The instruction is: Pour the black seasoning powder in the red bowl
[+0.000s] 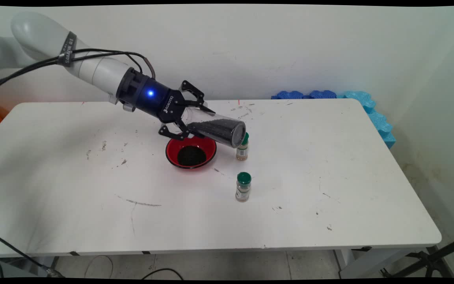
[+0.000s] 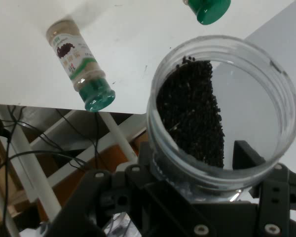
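The tool point(image 1: 189, 118) grips a clear jar point(image 1: 217, 132) of dark granules, held nearly on its side over the red bowl point(image 1: 190, 152) near the desk point(image 1: 329, 177) centre, toward the far edge. The bowl already holds some granules. The jar's lower end sits just beside, perhaps touching, the farther spice bottle point(image 1: 242, 149); a swing could topple it. The nearer bottle point(image 1: 243, 187) stands apart. Granules could miss the bowl.
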You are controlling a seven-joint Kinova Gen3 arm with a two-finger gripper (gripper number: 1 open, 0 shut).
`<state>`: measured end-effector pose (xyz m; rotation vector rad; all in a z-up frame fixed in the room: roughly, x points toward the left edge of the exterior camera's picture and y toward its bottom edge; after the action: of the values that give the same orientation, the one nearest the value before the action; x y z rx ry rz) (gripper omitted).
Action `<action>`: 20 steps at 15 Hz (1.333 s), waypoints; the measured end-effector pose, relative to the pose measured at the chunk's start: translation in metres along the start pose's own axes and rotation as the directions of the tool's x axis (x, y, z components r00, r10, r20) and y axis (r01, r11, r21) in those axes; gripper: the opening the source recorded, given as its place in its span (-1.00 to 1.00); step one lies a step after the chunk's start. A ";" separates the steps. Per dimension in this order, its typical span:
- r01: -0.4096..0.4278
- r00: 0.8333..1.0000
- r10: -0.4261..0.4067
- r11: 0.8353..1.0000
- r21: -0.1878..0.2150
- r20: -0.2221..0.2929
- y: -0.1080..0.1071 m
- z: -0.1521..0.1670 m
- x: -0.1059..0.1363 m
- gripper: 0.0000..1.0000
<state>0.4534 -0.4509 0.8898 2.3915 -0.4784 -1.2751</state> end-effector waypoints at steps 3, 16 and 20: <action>0.044 0.999 -0.044 0.999 -0.018 0.000 -0.002 0.000 -0.001 -1.00; 0.218 0.976 -0.216 0.972 -0.093 0.028 -0.006 -0.003 -0.001 -1.00; 0.260 0.965 -0.257 0.959 -0.110 0.044 -0.006 -0.004 -0.002 -1.00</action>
<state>0.4565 -0.4440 0.8906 2.3981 -0.0965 -1.4070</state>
